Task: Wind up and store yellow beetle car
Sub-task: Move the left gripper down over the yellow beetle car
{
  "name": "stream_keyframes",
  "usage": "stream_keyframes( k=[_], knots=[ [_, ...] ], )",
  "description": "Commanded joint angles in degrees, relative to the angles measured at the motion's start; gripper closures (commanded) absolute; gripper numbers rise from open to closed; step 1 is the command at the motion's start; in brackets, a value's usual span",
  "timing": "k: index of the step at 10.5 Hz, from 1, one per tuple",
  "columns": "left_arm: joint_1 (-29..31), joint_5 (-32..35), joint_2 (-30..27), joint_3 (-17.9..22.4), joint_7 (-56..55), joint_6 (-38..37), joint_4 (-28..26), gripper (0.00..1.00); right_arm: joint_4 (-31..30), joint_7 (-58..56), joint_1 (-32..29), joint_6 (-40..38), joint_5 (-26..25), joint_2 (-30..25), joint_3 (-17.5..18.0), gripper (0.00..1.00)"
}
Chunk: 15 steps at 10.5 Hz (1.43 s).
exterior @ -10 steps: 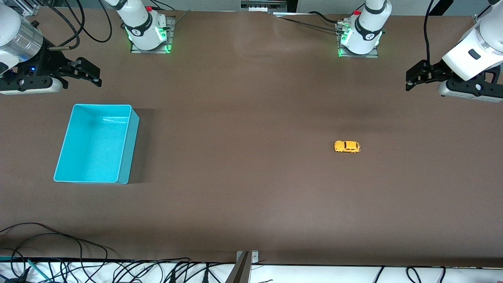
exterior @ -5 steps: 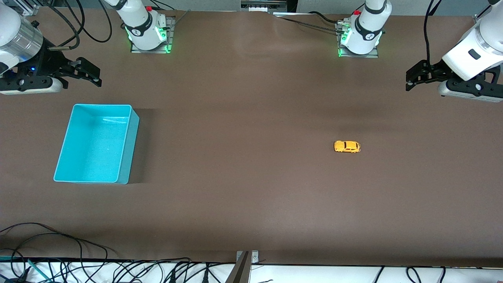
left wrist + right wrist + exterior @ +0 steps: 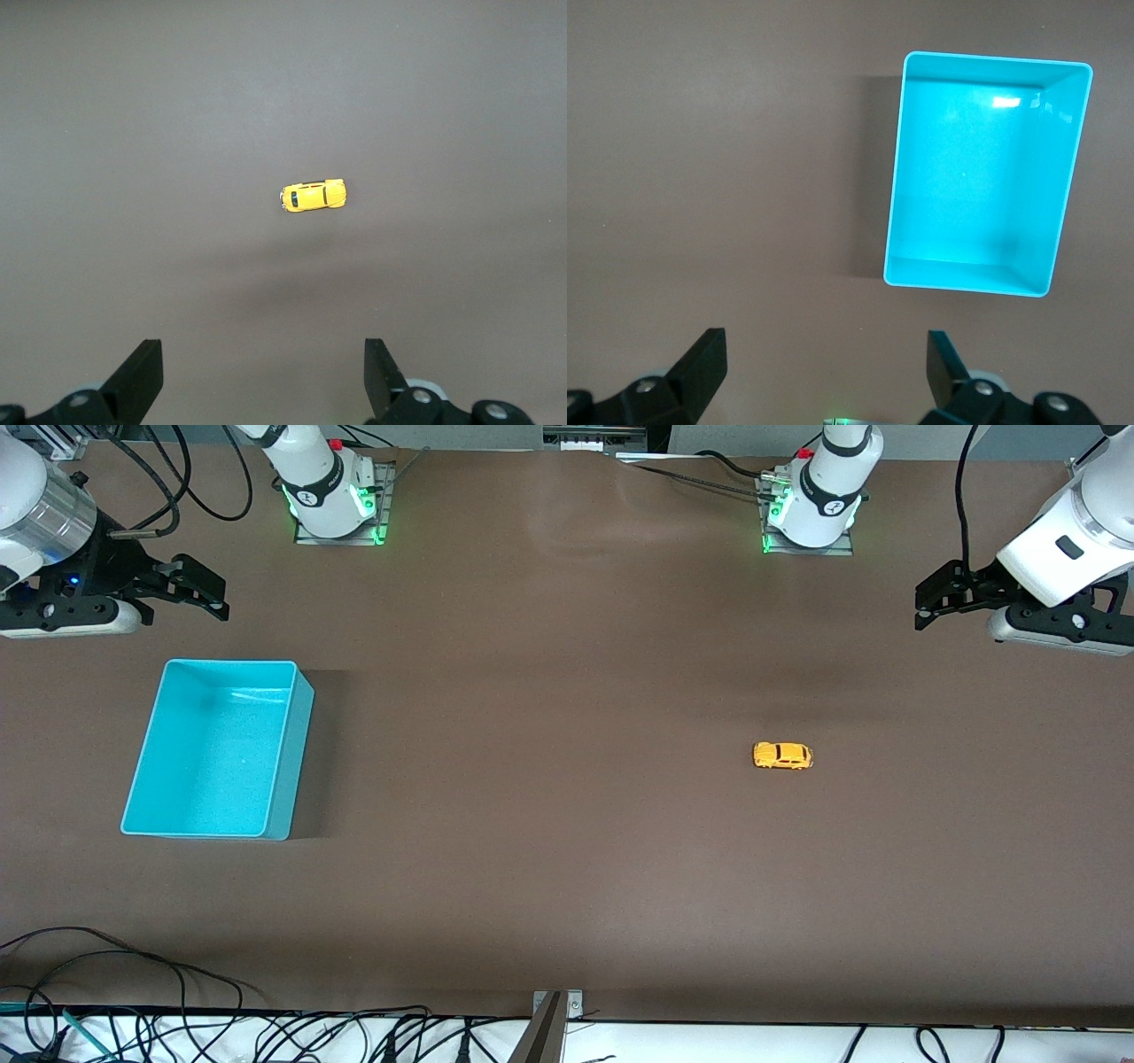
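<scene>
Nothing has changed: both open grippers, left (image 3: 930, 602) and right (image 3: 208, 593), wait at the surface's ends; car (image 3: 782, 755) untouched.

Bare table (image 3: 567, 824) all around the yellow beetle car (image 3: 782, 755), turquoise bin (image 3: 282, 779) well apart from it.

Both arms are glossy white with rounded shells, sitting on metal base plates that glow green round the bottom, red button on each. Black cables trail off them. The right gripper (image 3: 208, 595) and left gripper (image 3: 928, 602) are matte black with wedge-shaped fingers.
</scene>
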Motion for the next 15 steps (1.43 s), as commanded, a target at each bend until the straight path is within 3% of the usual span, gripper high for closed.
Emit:
stream_keyframes(
  k=[1, 8, 12, 15],
  knots=[
    [0.0, 1.2, 0.9, -0.2, 1.0, -1.5, 2.0, 0.0, 1.1, -0.2, 0.1, -0.7, 1.1, 0.2, -0.4, 0.0],
    [-0.6, 0.4, 1.8, -0.3, 3.3, -2.5, 1.2, 0.0, 0.9, -0.2, 0.1, -0.7, 1.2, 0.2, -0.5, 0.0],
    [2.4, 0.2, 6.2, -0.1, 25.6, -0.5, 0.8, 0.0, 0.9, -0.2, 0.0, -0.5, 1.2, 0.1, -0.6, 0.0],
    [2.4, 0.7, 8.1, -0.2, 38.5, 10.2, -6.8, 0.0, 0.8, -0.3, 0.1, -0.5, 1.2, 0.1, -0.6, 0.0]
  ],
)
